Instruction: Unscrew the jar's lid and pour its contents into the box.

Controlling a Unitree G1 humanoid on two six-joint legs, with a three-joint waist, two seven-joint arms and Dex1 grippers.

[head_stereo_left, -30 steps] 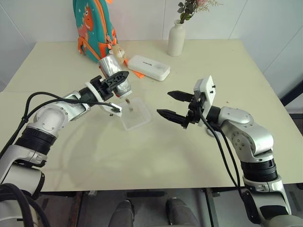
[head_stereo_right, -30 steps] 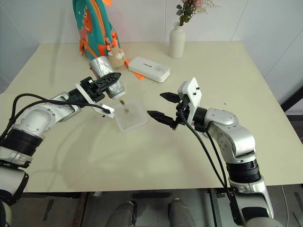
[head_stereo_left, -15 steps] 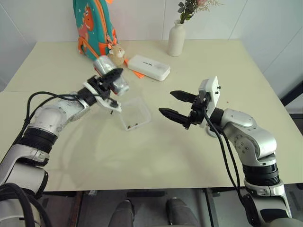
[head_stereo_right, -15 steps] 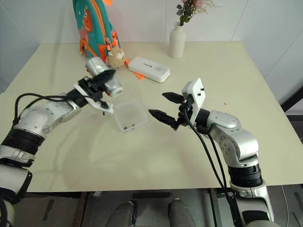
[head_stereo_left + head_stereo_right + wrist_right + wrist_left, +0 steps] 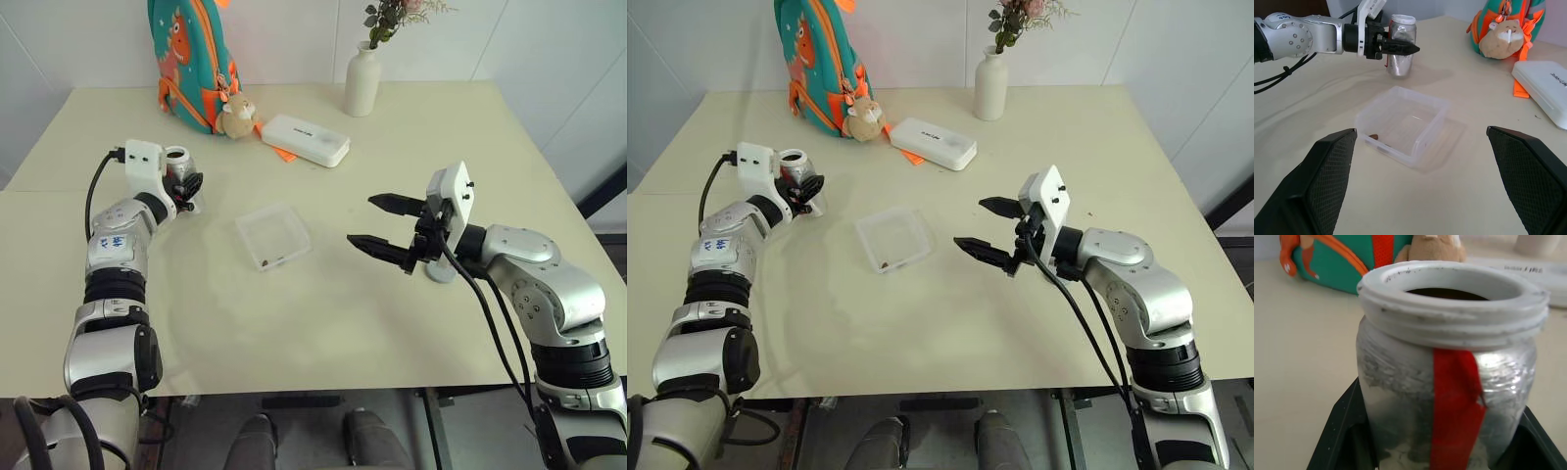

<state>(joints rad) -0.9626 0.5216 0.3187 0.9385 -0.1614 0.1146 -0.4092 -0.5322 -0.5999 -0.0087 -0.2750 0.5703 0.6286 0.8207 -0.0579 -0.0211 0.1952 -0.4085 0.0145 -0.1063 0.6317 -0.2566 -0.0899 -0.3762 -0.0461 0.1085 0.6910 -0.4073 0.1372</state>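
Two jaws are seen: the left gripper [image 5: 805, 189] is clamped on the upright jar [image 5: 796, 176], the right gripper [image 5: 987, 227] is spread wide beside the box [image 5: 893, 238].

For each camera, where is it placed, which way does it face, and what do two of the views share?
Left and right eye views: on the head, facing forward and down over the table; both arms show.
Left wrist view: on the left wrist, facing the open jar between its fingers.
Right wrist view: on the right wrist, facing the box between its open fingers; the left gripper shows.
Shared: jar, backpack, white case.
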